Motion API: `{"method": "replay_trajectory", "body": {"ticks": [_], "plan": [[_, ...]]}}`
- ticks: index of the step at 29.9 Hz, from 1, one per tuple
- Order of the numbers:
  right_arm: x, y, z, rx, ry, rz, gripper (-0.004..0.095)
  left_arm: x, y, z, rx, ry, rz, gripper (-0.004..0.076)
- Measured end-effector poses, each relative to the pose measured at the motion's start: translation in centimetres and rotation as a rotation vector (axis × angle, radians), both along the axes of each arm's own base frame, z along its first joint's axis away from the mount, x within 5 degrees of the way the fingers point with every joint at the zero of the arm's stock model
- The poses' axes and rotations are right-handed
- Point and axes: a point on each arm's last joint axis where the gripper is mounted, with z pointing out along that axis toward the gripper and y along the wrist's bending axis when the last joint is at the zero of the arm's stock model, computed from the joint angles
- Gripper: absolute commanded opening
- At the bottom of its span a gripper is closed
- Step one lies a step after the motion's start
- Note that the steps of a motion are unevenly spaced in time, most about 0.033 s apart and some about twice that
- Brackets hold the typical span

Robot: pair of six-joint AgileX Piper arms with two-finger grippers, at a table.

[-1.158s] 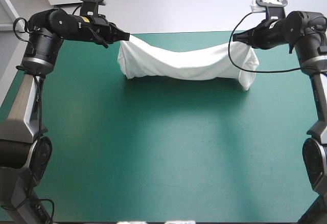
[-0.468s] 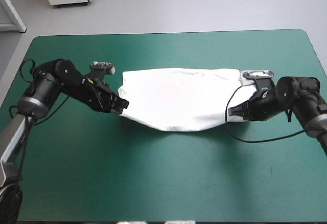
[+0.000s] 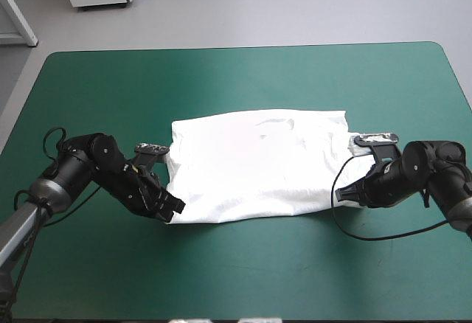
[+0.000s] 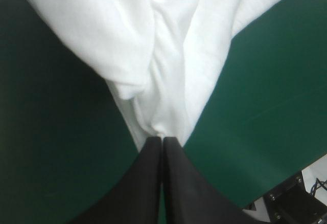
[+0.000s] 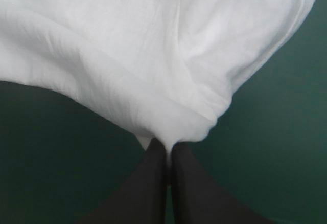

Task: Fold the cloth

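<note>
High view first, the one asks: which way does the T-shirt lie from the jaws?

The other answers: its far part lies near the middle of the teal-green cover and its near edge is held up off it, its long axis running from the left side of the table to the right. It sits between the two arms. The left gripper is at its near left corner and the right gripper at its near right corner, so the cloth stretches ahead of each and toward the other.

And the jaws?

Both wrist views show the black fingers pressed together into one point, with a gathered pinch of white cloth coming out at the tip. Each gripper is pinching its own corner.

Which arm is nearer?

Neither; each has hold of its own end. Any fold of one end over the other would probably run along that long axis, and either arm could carry it.

What of the edges and the room to move?

The far edge looks fairly straight, while the near edge curves and bunches at both held corners. Bare cover lies on every side, and the table's edges are well apart from the cloth.
</note>
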Motion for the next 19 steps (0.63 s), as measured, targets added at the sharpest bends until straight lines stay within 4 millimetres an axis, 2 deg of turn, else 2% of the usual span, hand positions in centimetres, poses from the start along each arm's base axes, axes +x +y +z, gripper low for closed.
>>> {"method": "replay_trajectory", "body": {"ticks": [5,10,12,17,19], "plan": [[-1.4,-0.3,-0.7,-0.006,0.016,-0.002,-0.0017,-1.6,0.4,-0.4,0.002,0.006,0.001,-0.0010],[-2.0,-0.4,-1.7,-0.012,0.044,-0.012,0.0013,-1.9,0.5,-0.9,0.007,0.022,0.002,0.0003],[-2.1,-0.4,-1.8,-0.011,0.048,-0.014,0.0072,-2.0,0.5,-0.9,0.011,0.025,0.002,0.0030],[-2.5,-0.2,-1.3,0.017,0.030,-0.006,0.0337,-2.0,1.1,-1.1,0.072,0.021,-0.007,0.0173],[-2.7,-0.2,-1.0,0.020,0.024,-0.004,0.0415,-2.0,1.2,-1.1,0.083,0.019,0.001,0.0229]]}}
